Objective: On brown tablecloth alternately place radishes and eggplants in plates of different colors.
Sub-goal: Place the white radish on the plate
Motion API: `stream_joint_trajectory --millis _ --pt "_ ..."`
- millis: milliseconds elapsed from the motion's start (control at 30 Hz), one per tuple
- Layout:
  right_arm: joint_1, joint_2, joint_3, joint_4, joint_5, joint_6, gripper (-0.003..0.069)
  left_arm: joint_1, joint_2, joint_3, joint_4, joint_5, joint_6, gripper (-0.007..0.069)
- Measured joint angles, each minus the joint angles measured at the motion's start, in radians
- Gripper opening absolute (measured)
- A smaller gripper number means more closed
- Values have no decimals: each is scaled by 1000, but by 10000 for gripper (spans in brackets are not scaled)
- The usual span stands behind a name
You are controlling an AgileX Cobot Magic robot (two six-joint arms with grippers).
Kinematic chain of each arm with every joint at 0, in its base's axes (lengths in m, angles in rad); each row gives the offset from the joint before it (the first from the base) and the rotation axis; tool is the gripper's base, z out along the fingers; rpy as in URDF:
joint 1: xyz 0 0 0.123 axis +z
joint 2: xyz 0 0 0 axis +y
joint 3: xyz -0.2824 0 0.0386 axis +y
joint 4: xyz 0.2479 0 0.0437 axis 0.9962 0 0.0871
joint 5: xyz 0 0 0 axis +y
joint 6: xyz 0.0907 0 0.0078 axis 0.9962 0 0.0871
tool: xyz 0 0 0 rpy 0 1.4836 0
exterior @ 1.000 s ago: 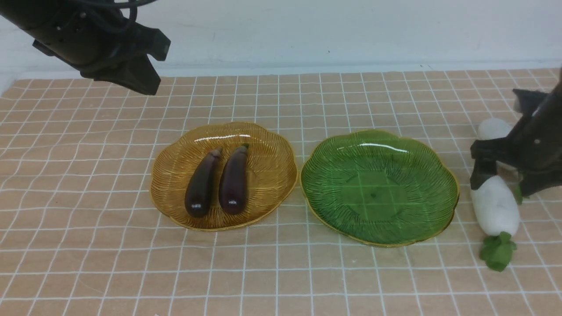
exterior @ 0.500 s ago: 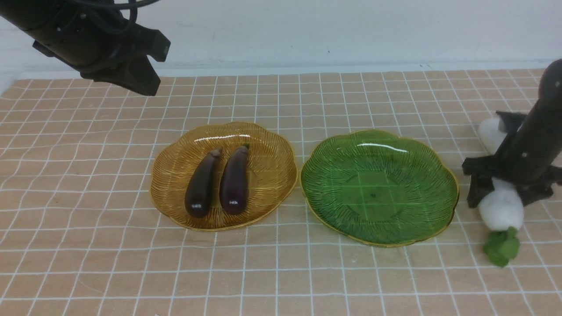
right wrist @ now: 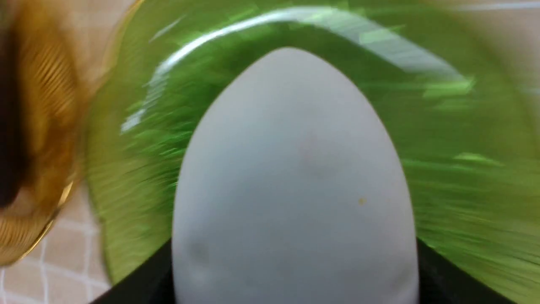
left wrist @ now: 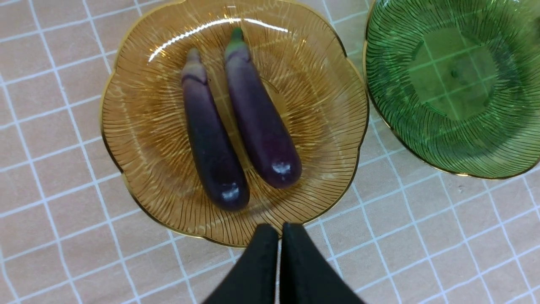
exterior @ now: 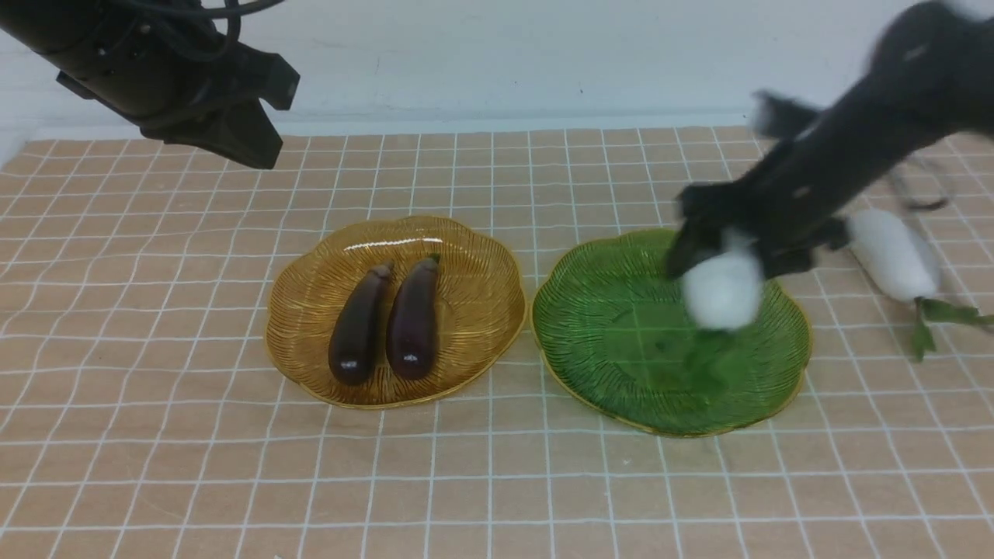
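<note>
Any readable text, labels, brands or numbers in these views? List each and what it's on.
None. No writing or marks show on the amber plate, green plate, eggplants, held radish, loose radish or tablecloth. The right wrist view is motion-blurred, yet shows only plain surfaces.

**Plain White Wall Stood Behind the Scene**

A white wall [exterior: 505, 54] filled the background in the front view, its paint matte and faintly uneven. A small dark speck [exterior: 581, 91] sat on it, right of centre. Along its foot ran a pale strip [exterior: 505, 123], slightly brighter than the paint above it.
</note>
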Motion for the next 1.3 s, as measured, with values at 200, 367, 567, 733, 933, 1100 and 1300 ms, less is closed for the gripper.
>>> stream_joint_trajectory --millis 200,367,567,733,933,1100,1300 --pt "58 61 -1 6 -34 13 540 0 0 0 0 0 7 -3" --pt "58 62 -50 -32 3 15 666 0 0 0 0 0 7 -3" --pt "56 62 -211 -240 137 16 684 0 0 0 0 0 7 -3" --pt "-40 62 -303 -582 156 61 550 0 0 0 0 0 8 -3" --pt "-289 110 -307 -477 89 73 412 0 0 10 -1 0 8 -3" --pt "-332 172 -307 -402 41 54 480 0 0 61 -2 -1 8 -3" --pt "-334 213 -308 -386 -11 54 607 0 0 95 -2 -1 8 -3"
